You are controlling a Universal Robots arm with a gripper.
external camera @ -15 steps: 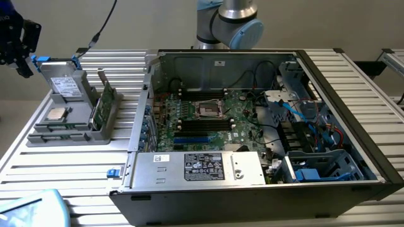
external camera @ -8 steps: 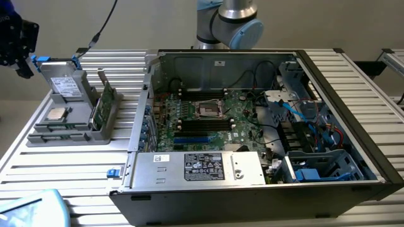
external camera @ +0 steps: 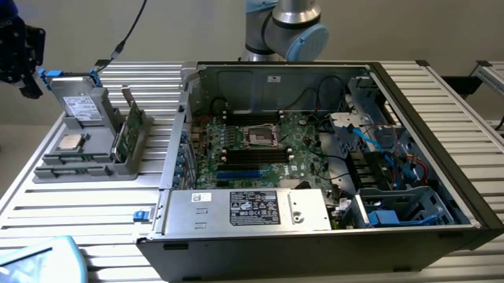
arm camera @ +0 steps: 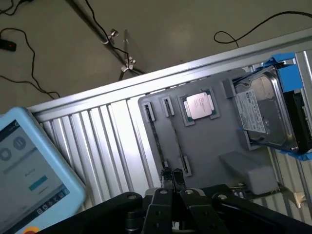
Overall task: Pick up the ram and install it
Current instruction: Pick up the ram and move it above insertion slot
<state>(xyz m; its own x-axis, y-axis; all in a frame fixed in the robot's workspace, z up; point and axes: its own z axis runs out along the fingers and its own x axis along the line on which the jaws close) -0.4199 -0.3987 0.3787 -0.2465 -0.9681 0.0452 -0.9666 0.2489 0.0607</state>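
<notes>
— Gripper (arm camera: 171, 183) first: it hangs at the exterior view's left, above the grey tray (external camera: 130, 165) and well apart from it. Its pincer is shut.
— And the ram (arm camera: 157, 141)?
— It stands on edge in a tray slot near the processor chip (arm camera: 199, 106), so it seems not yet picked.
— Room further right?
— The tall green card (external camera: 126, 132) stands at the tray's edge, just beside the open case (external camera: 315, 253). The black memory slots (external camera: 256, 154) look empty, with free room above them.
</notes>
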